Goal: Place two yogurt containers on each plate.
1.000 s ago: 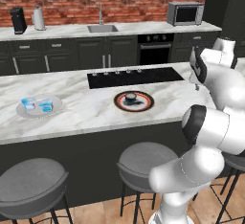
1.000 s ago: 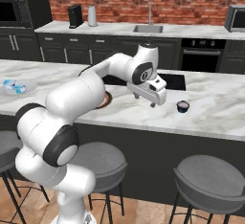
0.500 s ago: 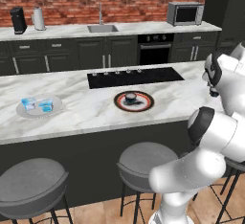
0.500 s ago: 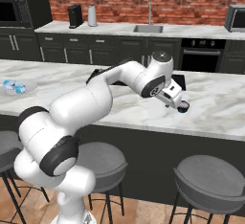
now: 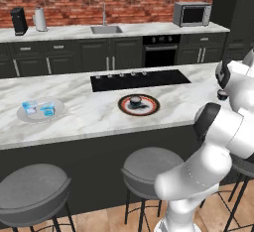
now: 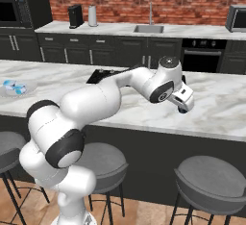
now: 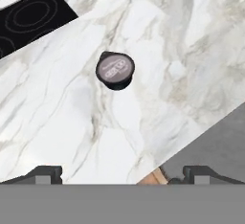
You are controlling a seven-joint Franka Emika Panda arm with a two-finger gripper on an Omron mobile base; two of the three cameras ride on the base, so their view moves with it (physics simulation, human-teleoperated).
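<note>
Room: I'm looking at a dark-cabinet kitchen with a brick back wall; the work is on the marble island [image 5: 94,114], and I'll place everything from its black cooktop [image 5: 140,79].
Pale plate: the grey-white plate [image 5: 30,117] sits far to the left of the cooktop, toward the front edge, with both light blue yogurt cups [image 5: 39,108] on it. I count that plate as done.
Red-rimmed plate: the dark-centred plate [image 5: 139,105] lies just in front of the cooktop and carries one dark yogurt cup [image 5: 135,100], so it looks one short to me.
Last cup: the second dark cup [image 7: 115,70] stands alone on bare marble to the right of the cooktop, near the island's front edge.
Gripper: my gripper [image 6: 184,105] hovers above that cup, fingers spread fully, holding nothing.
Left to do: by my judgement, pick up this cup and set it on the red-rimmed plate.
</note>
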